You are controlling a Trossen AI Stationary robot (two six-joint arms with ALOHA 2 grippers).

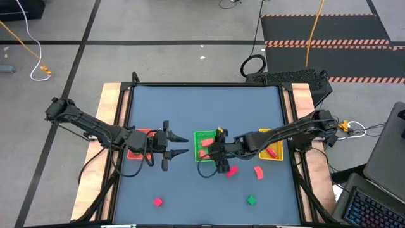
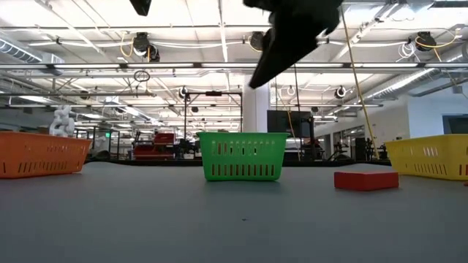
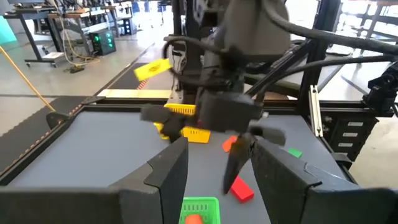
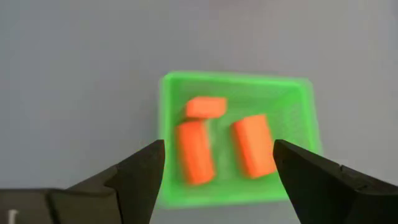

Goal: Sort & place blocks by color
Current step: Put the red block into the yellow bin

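Three salmon-orange blocks (image 4: 202, 149) lie inside the green tray (image 4: 168, 93), which stands mid-table (image 1: 197, 136). My right gripper (image 4: 217, 174) hangs open above that tray (image 1: 219, 158), with nothing between its fingers. Loose on the table nearer the front lie a pinkish-red block (image 1: 231, 171), a salmon block (image 1: 258, 171), a red block (image 1: 157, 201) and a green block (image 1: 251, 200). My left gripper (image 1: 179, 146) stands open, holding nothing, left of the green tray and above the table, pointing toward the right arm.
An orange tray (image 1: 147, 133) stands under the left arm and a yellow tray (image 1: 278, 156) under the right arm. In the low view the three trays stand in a row, with a red block (image 2: 365, 180) before the yellow tray (image 2: 431, 155). Wooden rails edge the table on both sides.
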